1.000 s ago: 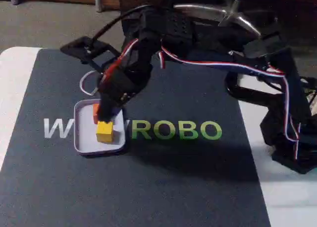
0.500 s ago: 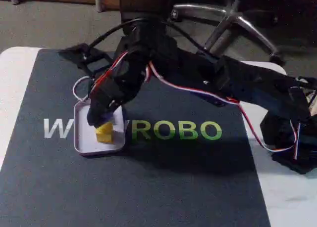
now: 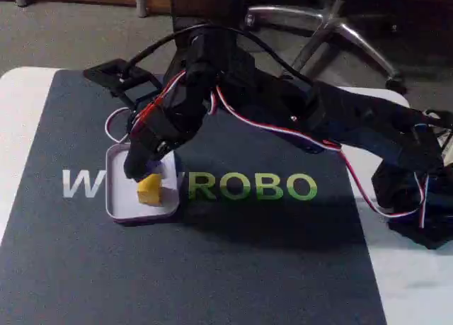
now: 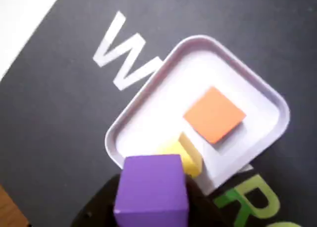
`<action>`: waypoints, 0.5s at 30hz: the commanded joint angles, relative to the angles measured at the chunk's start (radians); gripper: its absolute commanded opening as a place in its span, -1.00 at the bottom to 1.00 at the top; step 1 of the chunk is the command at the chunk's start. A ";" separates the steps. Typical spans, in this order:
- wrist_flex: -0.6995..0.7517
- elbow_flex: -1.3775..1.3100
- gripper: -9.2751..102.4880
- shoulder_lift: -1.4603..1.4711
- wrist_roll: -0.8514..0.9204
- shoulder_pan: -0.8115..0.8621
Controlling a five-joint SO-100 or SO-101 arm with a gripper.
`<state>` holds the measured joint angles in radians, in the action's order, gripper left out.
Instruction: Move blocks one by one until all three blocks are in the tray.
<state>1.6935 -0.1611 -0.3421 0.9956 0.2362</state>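
**Last block held over the tray, two already inside**

I am running a single black arm over a dark mat with white and green letters, laid on a white table. A pale, shallow tray with rounded corners sits on the mat near its left edge in the fixed view, covering part of the lettering.

In the wrist view, the orange block lies flat on the tray floor, towards one corner. The yellow block is also inside the tray, close to a rim; in the fixed view it looks tilted rather than flat. The two are near each other, and I cannot tell whether they touch.

The purple block is clamped in the pincer, whose dark jaws press on it from both sides at the bottom of the wrist view. It hangs over the tray's near rim, partly covering the yellow block from the camera's angle. I cannot tell how high above the tray floor it is.

By my judgement, two of the three blocks are done. What is left is to set the purple block down on bare tray floor, ideally clear of the yellow one, and let go.
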 commanded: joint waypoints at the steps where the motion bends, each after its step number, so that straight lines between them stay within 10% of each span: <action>1: 0.003 -0.040 -0.44 -0.031 0.005 -0.005; 7: 0.005 -0.040 -0.15 -0.035 0.012 -0.006; 15: 0.011 -0.040 -0.29 -0.043 0.032 0.009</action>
<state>1.6950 -0.1611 -0.3421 1.0155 0.2362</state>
